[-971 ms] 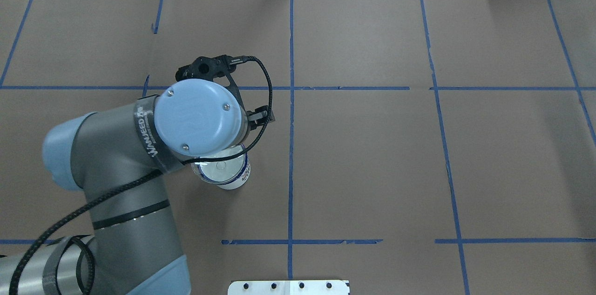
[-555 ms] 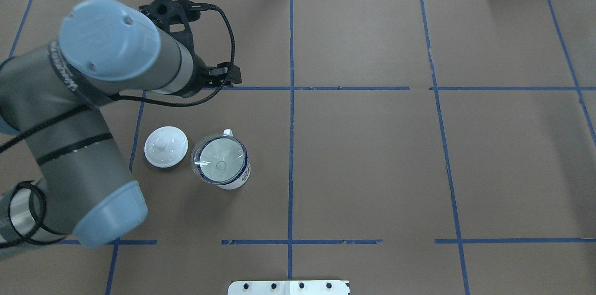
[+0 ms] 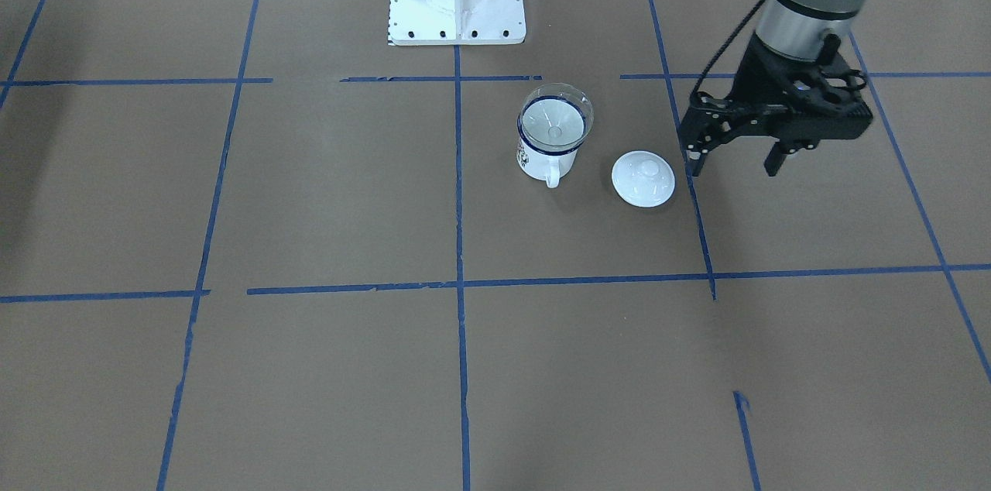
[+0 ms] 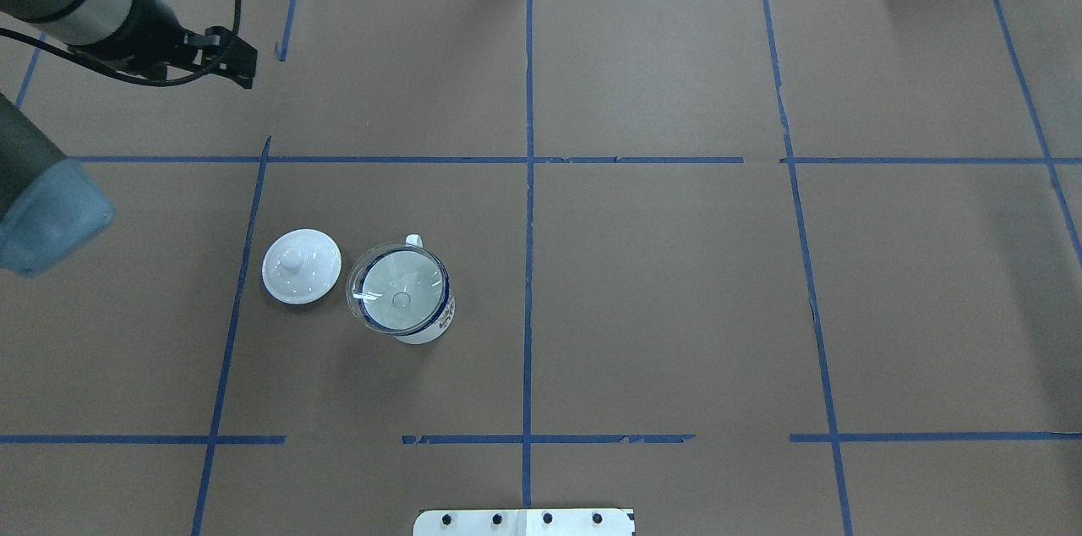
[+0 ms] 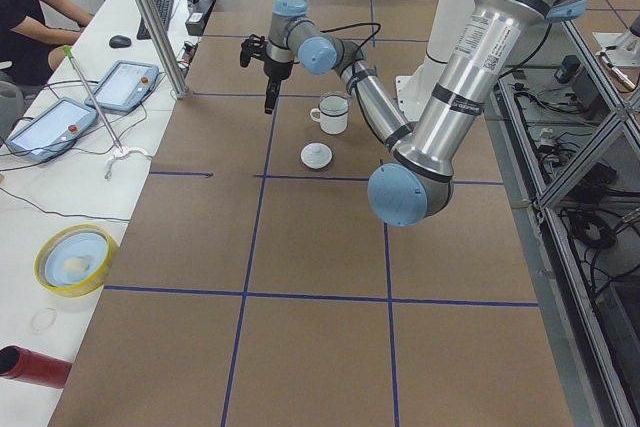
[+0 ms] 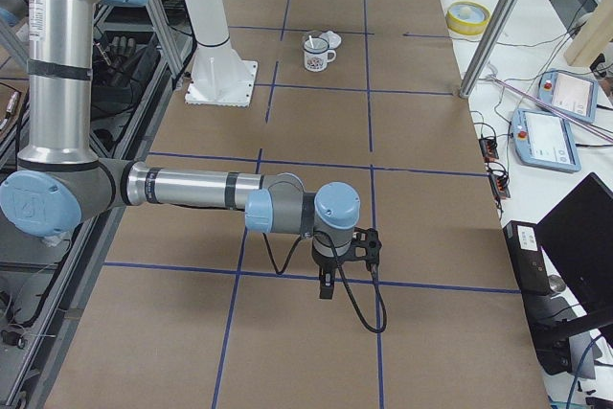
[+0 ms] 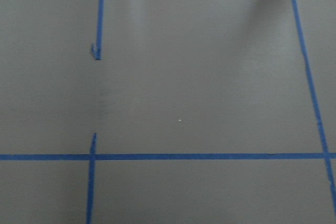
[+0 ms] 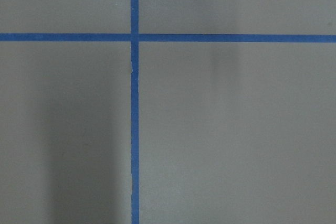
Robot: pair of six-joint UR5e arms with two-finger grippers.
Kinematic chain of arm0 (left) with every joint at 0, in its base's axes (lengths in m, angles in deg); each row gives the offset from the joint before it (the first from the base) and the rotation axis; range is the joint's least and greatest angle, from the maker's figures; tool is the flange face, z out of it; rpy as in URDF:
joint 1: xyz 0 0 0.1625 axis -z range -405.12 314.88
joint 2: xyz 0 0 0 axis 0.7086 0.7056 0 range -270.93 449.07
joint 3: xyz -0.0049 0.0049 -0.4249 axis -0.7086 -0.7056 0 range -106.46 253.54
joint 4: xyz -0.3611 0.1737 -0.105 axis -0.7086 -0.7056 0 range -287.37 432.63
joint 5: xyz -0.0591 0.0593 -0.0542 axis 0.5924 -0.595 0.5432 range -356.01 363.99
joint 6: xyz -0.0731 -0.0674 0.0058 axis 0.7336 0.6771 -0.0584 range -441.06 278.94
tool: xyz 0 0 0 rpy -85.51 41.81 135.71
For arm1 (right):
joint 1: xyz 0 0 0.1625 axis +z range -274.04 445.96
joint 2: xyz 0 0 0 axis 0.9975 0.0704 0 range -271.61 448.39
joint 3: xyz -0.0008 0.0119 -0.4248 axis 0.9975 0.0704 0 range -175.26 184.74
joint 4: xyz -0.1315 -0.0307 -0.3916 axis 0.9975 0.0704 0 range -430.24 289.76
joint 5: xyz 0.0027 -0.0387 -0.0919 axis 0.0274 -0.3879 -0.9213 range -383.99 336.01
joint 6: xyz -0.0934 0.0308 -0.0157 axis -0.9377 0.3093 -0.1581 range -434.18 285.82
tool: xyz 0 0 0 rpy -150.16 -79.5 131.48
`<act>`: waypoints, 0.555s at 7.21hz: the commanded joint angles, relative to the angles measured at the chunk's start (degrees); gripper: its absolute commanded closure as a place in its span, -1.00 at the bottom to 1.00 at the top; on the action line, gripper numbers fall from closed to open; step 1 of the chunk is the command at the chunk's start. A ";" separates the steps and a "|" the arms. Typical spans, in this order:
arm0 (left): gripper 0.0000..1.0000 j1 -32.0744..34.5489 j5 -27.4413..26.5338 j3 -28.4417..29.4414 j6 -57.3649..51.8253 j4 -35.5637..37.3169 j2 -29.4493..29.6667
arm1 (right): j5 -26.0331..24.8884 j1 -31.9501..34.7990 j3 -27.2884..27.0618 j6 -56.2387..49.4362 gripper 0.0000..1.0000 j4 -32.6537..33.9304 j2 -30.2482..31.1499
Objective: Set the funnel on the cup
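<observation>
1. The funnel (image 3: 555,118) is sitting in the mouth of the cup (image 3: 544,159). Its wide clear cone is resting on the dark blue rim, and its stem is pointing down inside.
2. The cup is standing upright on the counter (image 3: 310,189), with its handle facing the operators' side. It is standing near the middle blue tape line (image 3: 457,189).
3. A round white lid (image 3: 642,179) with a knob is lying on the counter just beside the cup, on the robot's left of it, and is not touching it.
4. The left end effector (image 3: 733,164) is hanging above the counter beyond the lid, apart from the cup and the funnel. Its two fingers are standing wide apart and are holding nothing.
5. The right end effector (image 6: 326,286) is showing only in the exterior right view, far from the cup, and is pointing down well above the counter. Whether it is released or clenched, I cannot tell.
</observation>
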 commanded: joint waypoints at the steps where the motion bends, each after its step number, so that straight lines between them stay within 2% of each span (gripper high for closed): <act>1: -1.00 11.25 7.00 3.49 -17.38 -0.64 -8.08 | 0.00 0.00 0.00 0.00 -1.00 0.00 0.00; 3: -1.00 23.20 15.19 9.55 -39.76 -0.72 -15.28 | 0.00 0.00 0.00 0.00 -1.00 0.00 0.00; 4: -1.00 27.26 16.61 12.45 -45.62 -0.72 -18.10 | 0.00 0.00 0.00 0.00 -1.00 0.00 0.00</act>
